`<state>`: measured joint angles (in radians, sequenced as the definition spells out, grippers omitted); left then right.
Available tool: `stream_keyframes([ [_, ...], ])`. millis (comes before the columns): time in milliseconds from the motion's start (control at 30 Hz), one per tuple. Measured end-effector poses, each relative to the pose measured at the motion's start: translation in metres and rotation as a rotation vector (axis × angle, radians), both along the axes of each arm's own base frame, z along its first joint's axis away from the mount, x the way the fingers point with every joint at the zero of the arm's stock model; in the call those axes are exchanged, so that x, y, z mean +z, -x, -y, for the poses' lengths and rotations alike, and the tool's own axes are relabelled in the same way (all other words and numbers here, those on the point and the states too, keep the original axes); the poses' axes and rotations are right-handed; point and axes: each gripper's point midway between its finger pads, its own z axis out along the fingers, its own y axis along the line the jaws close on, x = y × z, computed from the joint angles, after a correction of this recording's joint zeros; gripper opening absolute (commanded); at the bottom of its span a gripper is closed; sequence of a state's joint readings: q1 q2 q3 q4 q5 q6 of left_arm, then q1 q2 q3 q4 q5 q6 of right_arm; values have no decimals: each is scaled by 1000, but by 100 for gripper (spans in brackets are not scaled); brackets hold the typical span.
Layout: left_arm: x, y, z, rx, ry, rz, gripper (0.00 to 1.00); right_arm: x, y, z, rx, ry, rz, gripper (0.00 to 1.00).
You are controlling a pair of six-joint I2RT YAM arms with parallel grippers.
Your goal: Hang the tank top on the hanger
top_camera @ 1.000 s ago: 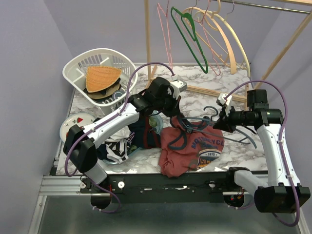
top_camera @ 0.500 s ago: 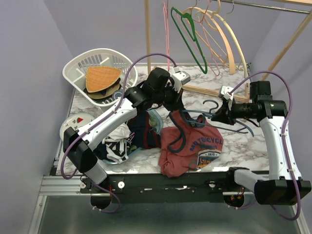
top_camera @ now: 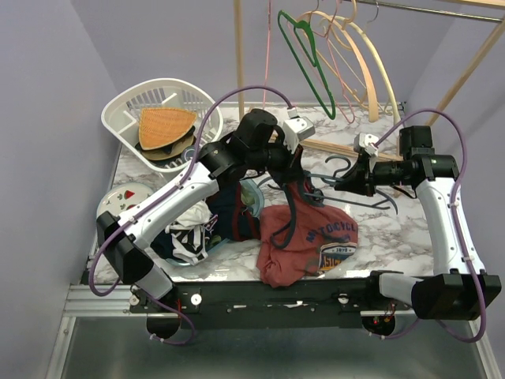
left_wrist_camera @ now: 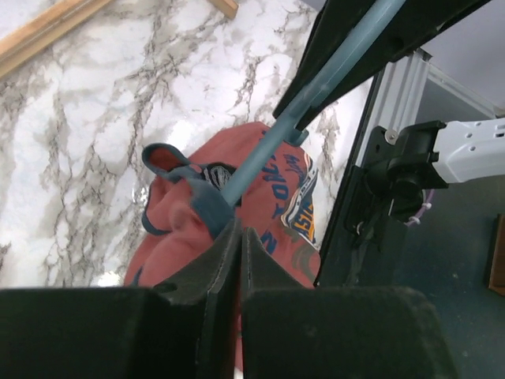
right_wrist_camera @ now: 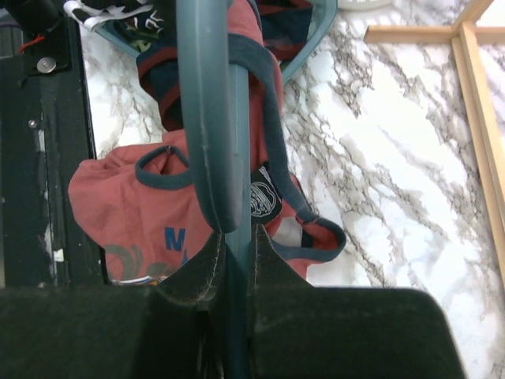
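The maroon tank top (top_camera: 309,241) lies bunched at the table's front, and its upper part is lifted. My left gripper (top_camera: 297,178) is shut on one of its navy-trimmed straps (left_wrist_camera: 211,212), holding it up next to the hanger. My right gripper (top_camera: 342,182) is shut on the slate-blue hanger (top_camera: 377,195) and holds it above the table. In the right wrist view a navy strap (right_wrist_camera: 264,87) loops around the hanger's arm (right_wrist_camera: 207,118), with the tank top (right_wrist_camera: 130,213) below. The left wrist view shows the hanger's arm (left_wrist_camera: 316,99) reaching down to the pinched strap.
A white laundry basket (top_camera: 126,114) with an orange item stands at the back left. A striped garment (top_camera: 187,235) lies at the front left beside a white round plate (top_camera: 122,199). A green hanger (top_camera: 304,55) and cream hangers (top_camera: 367,59) hang from the wooden rack behind.
My left gripper has risen and moved right, pulling the strap up with it. My right gripper has carried the hanger up and to the left, closer to the strap.
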<state>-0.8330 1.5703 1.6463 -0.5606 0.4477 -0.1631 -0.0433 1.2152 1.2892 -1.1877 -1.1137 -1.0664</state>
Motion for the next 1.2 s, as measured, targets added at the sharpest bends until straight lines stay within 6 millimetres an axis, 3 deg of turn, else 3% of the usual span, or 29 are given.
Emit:
stream_keyframes([
  [67,-3,4,-3,-2,-6,-7,63,3,-2,-2,6,-18,25,1],
  [233,-2,15,-25,-9,-22,64,88,-2,-2,-5,13,-44,39,1],
  [267,0,17,-31,-5,-18,90,98,-5,-1,-6,16,-49,38,1],
  [400,15,28,-61,-12,0,284,99,-14,3,-7,36,-58,37,1],
  [567,3,45,-87,-80,-17,461,99,-20,8,-11,87,-43,77,1],
  [767,-38,47,-74,-207,-111,494,98,-39,29,-34,217,-19,82,1],
  [1033,-59,55,-61,-309,-165,531,93,-60,44,-44,284,7,62,1],
  [1200,-80,56,-57,-348,-211,496,74,-62,48,-46,303,11,94,1],
])
